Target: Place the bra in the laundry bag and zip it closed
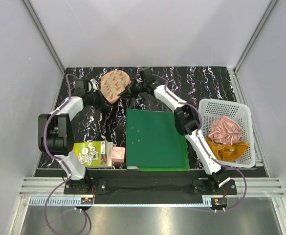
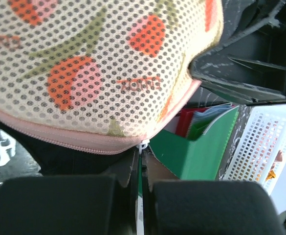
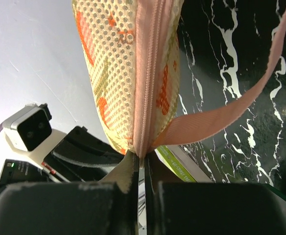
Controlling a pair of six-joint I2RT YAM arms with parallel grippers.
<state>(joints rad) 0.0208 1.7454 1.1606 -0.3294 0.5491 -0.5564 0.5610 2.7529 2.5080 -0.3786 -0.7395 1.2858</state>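
Observation:
The laundry bag [image 1: 114, 85], peach mesh with red tulip print, is held up at the back of the table between both grippers. My left gripper [image 1: 99, 99] is shut on the small white zipper pull [image 2: 143, 145] at the bag's pink zip seam [image 2: 74, 142]; its fingertips meet in the left wrist view [image 2: 142, 164]. My right gripper [image 1: 134, 88] is shut on the bag's zipped edge [image 3: 145, 98] beside the pink loop [image 3: 231, 112]; its fingertips meet at the seam [image 3: 143, 164]. The zip looks closed along the visible seam. The bra is hidden.
A white plastic basket [image 1: 245, 122] at the right holds a pink satin cloth [image 1: 226, 129] and a mustard-orange cloth [image 1: 228, 149]. A green folder [image 1: 155, 139] lies in the middle front. A green-and-white box [image 1: 91, 153] and a small pink box [image 1: 118, 154] sit front left.

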